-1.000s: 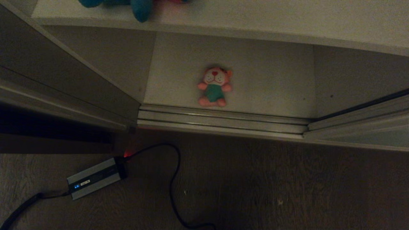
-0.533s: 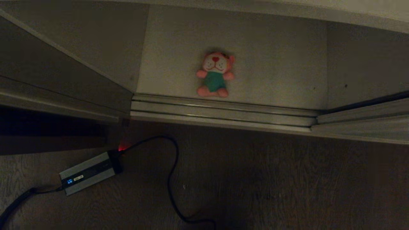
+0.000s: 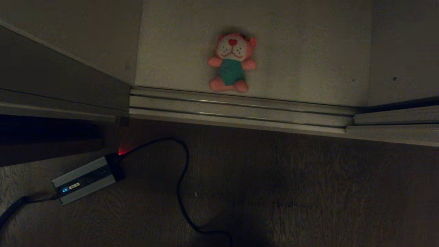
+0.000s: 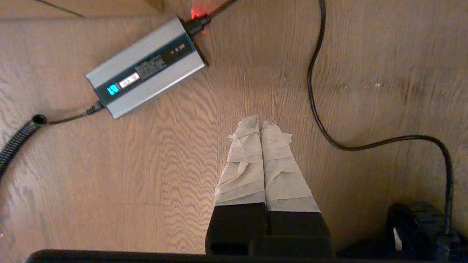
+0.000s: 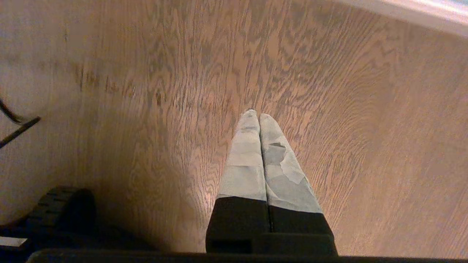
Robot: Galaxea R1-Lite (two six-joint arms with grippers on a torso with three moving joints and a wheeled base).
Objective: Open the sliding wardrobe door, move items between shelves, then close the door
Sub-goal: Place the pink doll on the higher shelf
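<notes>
Darkness covers much of the head view, and neither hand shows there. The pink plush toy (image 3: 232, 62) lies face up on the off-white bottom shelf (image 3: 308, 51), alone, with its feet just beside the ribbed floor track (image 3: 240, 109). Only this one toy is visible; the upper shelf is cut off by the picture's top edge. At the right edge a part of the sliding wardrobe door (image 3: 394, 132) shows only as its low frame, the rest is cut off. At the left a darker side panel (image 3: 51, 75) closes the compartment. On the wooden floor (image 3: 308, 188) in front lies a silver power adapter (image 3: 85, 179) with a small blue light, and a black cable (image 3: 181, 192) curls from it out of the picture.

In the left wrist view, the left hand (image 4: 260, 124) has its two taped fingers (image 4: 241, 164) pressed together, holding nothing, pointing down over the floor. The adapter lies ahead of the fingertips and to one side, well apart from them, and the cable bends around the other side of the hand. The toy is not visible from here.

In the right wrist view, the right hand (image 5: 256, 115) is also closed, the taped fingers touching, empty, above bare floor boards. A pale strip (image 5: 420, 12) in the far corner is hard to identify. A dark wheel-like shape (image 5: 58, 208) beside the hand is partly cut off.
</notes>
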